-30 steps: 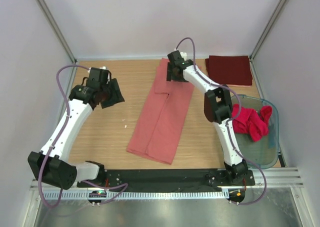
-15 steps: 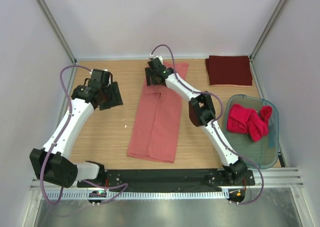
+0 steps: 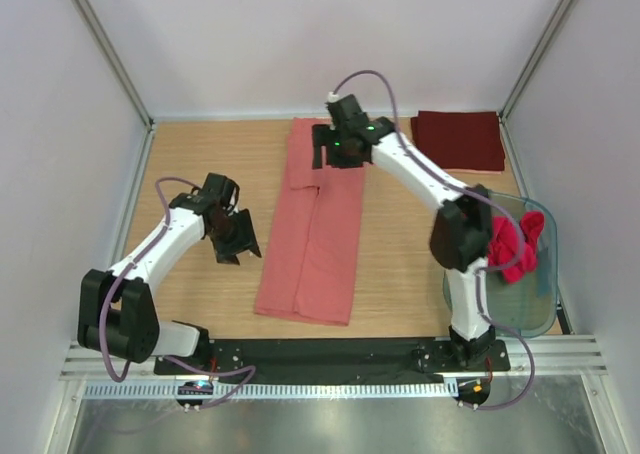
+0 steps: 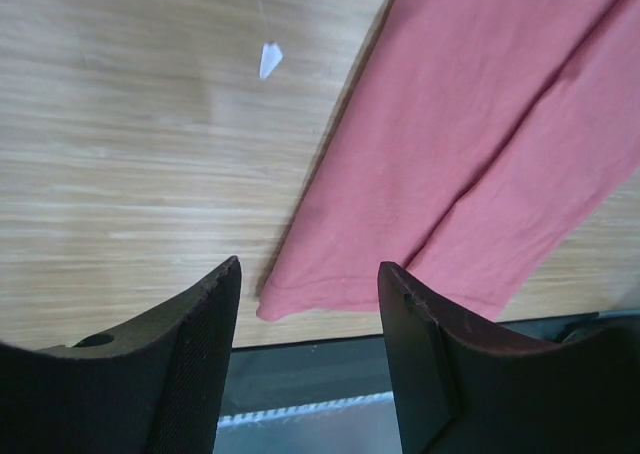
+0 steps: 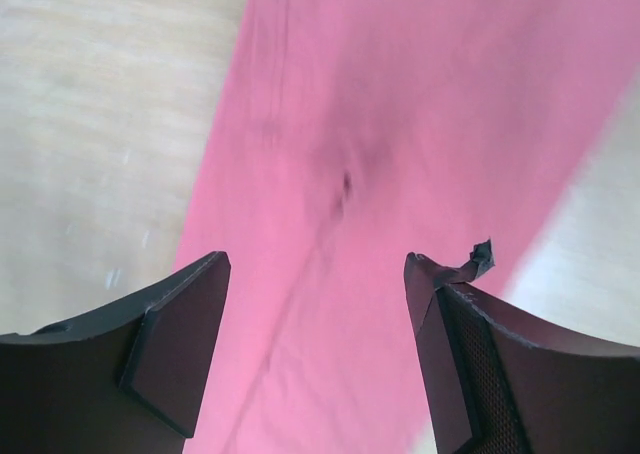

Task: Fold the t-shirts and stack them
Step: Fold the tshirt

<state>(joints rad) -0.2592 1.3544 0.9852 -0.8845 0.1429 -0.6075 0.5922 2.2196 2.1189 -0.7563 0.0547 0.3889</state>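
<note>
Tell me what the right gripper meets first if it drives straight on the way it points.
Most likely the salmon-pink t-shirt; its cloth fills the gap ahead of the open right gripper. Height above it is unclear.

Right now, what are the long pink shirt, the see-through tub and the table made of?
The long pink shirt looks like soft matte cloth, probably cotton knit; it lies flat with folds and a stitched hem. The tub is likely glossy translucent plastic; you can see through its greenish wall. The table is wood or wood-look laminate, smooth, with pale grain lines.
</note>
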